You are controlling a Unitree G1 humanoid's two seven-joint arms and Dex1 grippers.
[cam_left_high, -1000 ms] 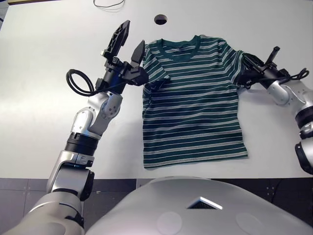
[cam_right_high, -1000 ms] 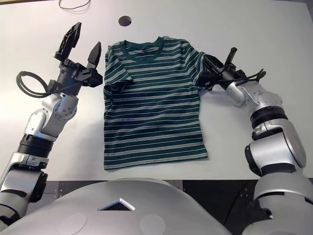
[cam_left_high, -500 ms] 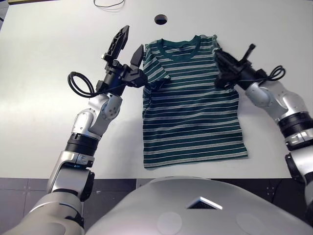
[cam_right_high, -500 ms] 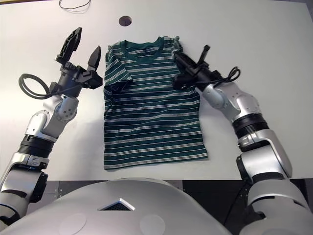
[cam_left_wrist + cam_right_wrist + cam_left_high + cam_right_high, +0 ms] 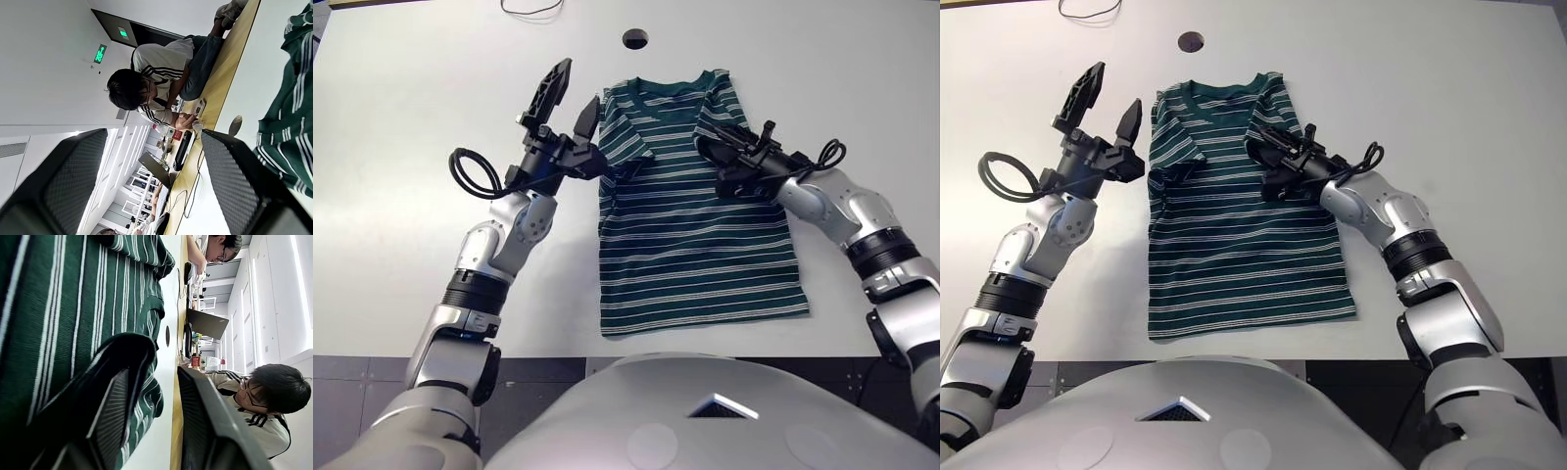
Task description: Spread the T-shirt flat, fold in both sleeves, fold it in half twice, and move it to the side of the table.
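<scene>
White table [image 5: 411, 88], T-shirt [image 5: 695, 245] sleeve [image 5: 719, 102] draped over parted right hand [image 5: 732, 152] (left hand [image 5: 579, 83] spread)

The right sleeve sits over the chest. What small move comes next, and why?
Probably lay the right sleeve flat on the T-shirt and draw the right gripper back: that sleeve is already across the chest, and the left sleeve is tucked in beside the open left gripper.

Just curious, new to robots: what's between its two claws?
The T-shirt, its chest part, lies between left gripper and right gripper, in both eye views.
</scene>
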